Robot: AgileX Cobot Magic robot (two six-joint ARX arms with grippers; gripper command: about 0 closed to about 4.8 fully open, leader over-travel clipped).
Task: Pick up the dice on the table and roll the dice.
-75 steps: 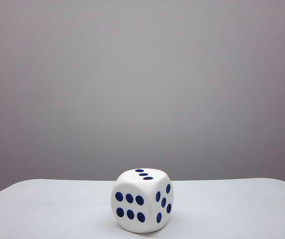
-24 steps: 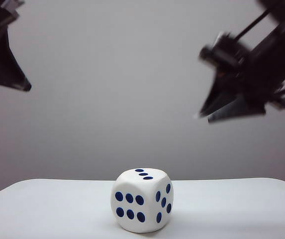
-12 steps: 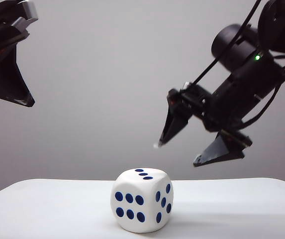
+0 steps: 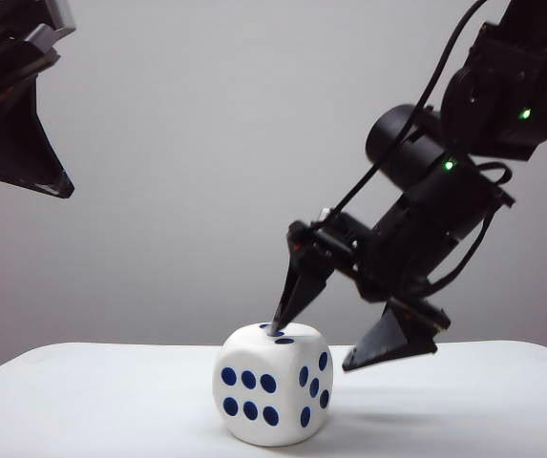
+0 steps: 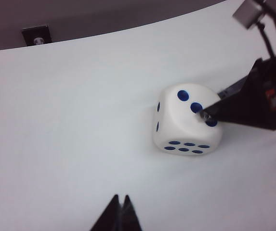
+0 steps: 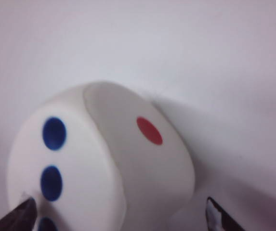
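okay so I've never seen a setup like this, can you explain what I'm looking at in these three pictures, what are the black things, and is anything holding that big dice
It is a robot with two black arms, each ending in a two-finger gripper. One picture comes from a camera off the arms, facing the table. The other two come from cameras on the wrists, looking past each gripper's fingers. On the white table sits one big white dice with dark blue pips, three on top; the right wrist view also shows a face with one red pip. The right gripper is open, one fingertip at the dice's top face, the other beside it above the table. The left gripper hangs high at the left, shut. Nothing holds the dice yet.
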